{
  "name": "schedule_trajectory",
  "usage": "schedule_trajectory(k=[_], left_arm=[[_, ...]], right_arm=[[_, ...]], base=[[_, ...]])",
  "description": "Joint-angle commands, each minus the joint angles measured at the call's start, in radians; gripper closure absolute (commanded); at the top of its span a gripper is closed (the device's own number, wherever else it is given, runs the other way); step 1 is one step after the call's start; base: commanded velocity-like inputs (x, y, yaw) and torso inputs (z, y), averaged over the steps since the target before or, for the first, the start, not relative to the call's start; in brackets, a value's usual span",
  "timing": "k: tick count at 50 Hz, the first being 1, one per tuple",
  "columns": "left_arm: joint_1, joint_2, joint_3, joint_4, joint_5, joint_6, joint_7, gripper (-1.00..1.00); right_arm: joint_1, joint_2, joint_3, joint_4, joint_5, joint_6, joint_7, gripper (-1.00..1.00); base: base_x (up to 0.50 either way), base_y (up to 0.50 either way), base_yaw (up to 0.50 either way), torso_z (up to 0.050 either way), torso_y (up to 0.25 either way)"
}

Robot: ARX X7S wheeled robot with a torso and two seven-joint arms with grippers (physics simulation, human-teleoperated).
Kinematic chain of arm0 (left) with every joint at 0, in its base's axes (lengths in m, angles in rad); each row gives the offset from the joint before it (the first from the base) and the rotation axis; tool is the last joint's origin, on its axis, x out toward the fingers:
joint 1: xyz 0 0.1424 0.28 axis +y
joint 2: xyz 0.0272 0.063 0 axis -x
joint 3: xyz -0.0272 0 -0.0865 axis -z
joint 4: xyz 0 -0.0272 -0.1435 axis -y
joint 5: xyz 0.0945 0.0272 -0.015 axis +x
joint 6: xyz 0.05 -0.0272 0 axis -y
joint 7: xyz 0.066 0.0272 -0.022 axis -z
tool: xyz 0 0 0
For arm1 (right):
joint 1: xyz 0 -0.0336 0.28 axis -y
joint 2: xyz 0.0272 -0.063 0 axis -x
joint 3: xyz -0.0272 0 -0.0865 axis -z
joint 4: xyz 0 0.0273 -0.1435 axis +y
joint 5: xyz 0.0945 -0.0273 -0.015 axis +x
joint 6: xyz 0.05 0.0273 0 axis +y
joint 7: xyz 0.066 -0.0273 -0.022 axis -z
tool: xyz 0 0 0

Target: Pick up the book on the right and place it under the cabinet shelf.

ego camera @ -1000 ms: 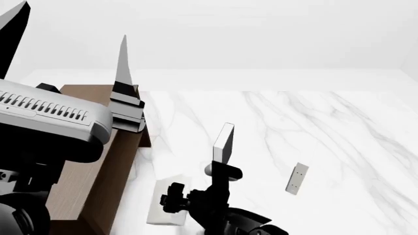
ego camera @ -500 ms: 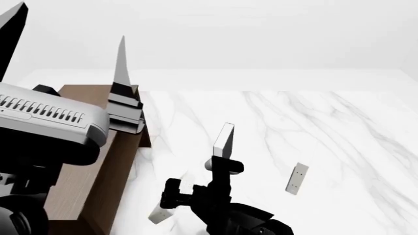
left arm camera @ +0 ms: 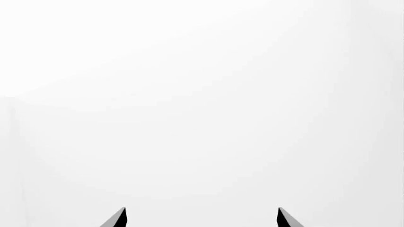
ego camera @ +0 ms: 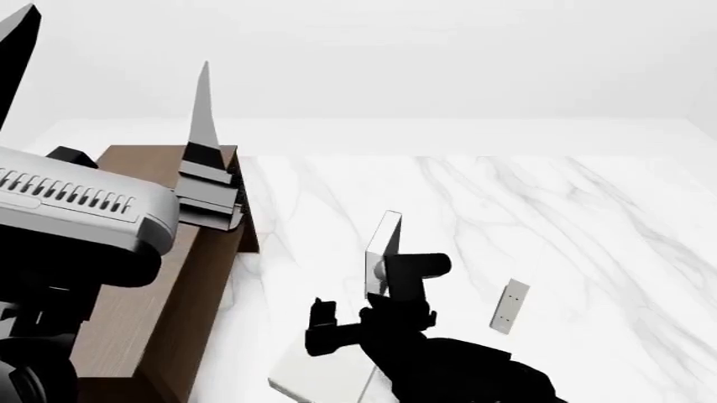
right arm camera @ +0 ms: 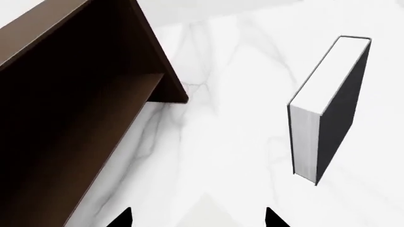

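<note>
The book [ego camera: 319, 378], thin and plain pale grey, hangs tilted under my right arm at the bottom centre of the head view. In the right wrist view only its pale corner [right arm camera: 205, 215] pokes out between the fingertips. My right gripper [right arm camera: 197, 218] is shut on it with the fingertips wide apart. That gripper points toward the dark brown cabinet [right arm camera: 69, 71], whose open side shows the inner shelf board [right arm camera: 107, 132]. In the head view the cabinet [ego camera: 157, 285] stands at the left. My left gripper [ego camera: 117, 38] is raised above it, open and empty [left arm camera: 200, 218].
A white-paged book with a black cover [ego camera: 384, 243] [right arm camera: 331, 109] stands upright on the marble table, just beyond the right gripper. Farther right stands a pale book with small dots on its spine [ego camera: 510, 306]. The white marble table [ego camera: 560, 218] extends to the back and right.
My right arm has risen and swung right, and the pale grey book has gone with it, turning from edge-on to showing its broad face. The left gripper has drifted slightly left.
</note>
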Motion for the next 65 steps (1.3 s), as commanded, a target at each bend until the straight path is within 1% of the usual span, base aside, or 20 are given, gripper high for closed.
schedule_trajectory(k=[1, 7, 16, 23, 31, 37, 41, 53, 56, 58, 61, 65], left_arm=[[0.003, -0.002, 0.009, -0.003, 0.004, 0.011, 0.003, -1.0], [0.029, 0.01, 0.025, -0.021, 0.032, 0.038, 0.019, -1.0], [0.028, 0.031, 0.046, -0.038, 0.048, 0.043, 0.034, -1.0], [0.041, 0.044, 0.062, -0.06, 0.072, 0.06, 0.05, -1.0], [0.057, 0.06, 0.079, -0.086, 0.099, 0.084, 0.069, -1.0], [0.062, 0.063, 0.084, -0.089, 0.107, 0.091, 0.072, -1.0], [0.068, 0.071, 0.093, -0.1, 0.121, 0.101, 0.08, -1.0], [0.065, 0.086, 0.104, -0.115, 0.134, 0.113, 0.096, -1.0], [0.068, 0.094, 0.112, -0.126, 0.146, 0.123, 0.105, -1.0], [0.075, 0.1, 0.118, -0.14, 0.159, 0.135, 0.113, -1.0], [0.082, 0.115, 0.126, -0.162, 0.17, 0.153, 0.126, -1.0], [0.081, 0.147, 0.144, -0.186, 0.184, 0.168, 0.145, -1.0]], right_arm=[[0.053, 0.131, -0.004, -0.192, -0.035, 0.047, 0.091, -1.0], [0.108, 0.212, 0.019, -0.333, -0.029, 0.074, 0.142, -1.0], [0.202, 0.307, 0.053, -0.514, 0.018, 0.133, 0.215, -1.0], [0.264, 0.353, 0.076, -0.592, 0.021, 0.166, 0.244, -1.0], [0.374, 0.412, 0.133, -0.676, 0.021, 0.197, 0.284, -1.0], [0.468, 0.449, 0.168, -0.729, -0.016, 0.242, 0.311, -1.0], [0.505, 0.468, 0.195, -0.742, -0.036, 0.242, 0.317, -1.0], [0.522, 0.544, 0.263, -0.701, -0.199, 0.179, 0.299, -1.0], [0.504, 0.567, 0.279, -0.678, -0.217, 0.146, 0.301, -1.0], [0.482, 0.579, 0.276, -0.672, -0.271, 0.128, 0.308, -1.0], [0.437, 0.594, 0.28, -0.661, -0.3, 0.08, 0.312, -1.0], [0.397, 0.616, 0.295, -0.643, -0.332, 0.025, 0.338, -1.0]], base=[[0.0, 0.0, 0.0, 0.0, 0.0], [0.0, 0.0, 0.0, 0.0, 0.0], [0.0, 0.0, 0.0, 0.0, 0.0], [0.0, 0.0, 0.0, 0.0, 0.0], [0.0, 0.0, 0.0, 0.0, 0.0], [0.0, 0.0, 0.0, 0.0, 0.0], [0.0, 0.0, 0.0, 0.0, 0.0], [0.0, 0.0, 0.0, 0.0, 0.0], [0.0, 0.0, 0.0, 0.0, 0.0], [0.0, 0.0, 0.0, 0.0, 0.0], [0.0, 0.0, 0.0, 0.0, 0.0], [0.0, 0.0, 0.0, 0.0, 0.0]])
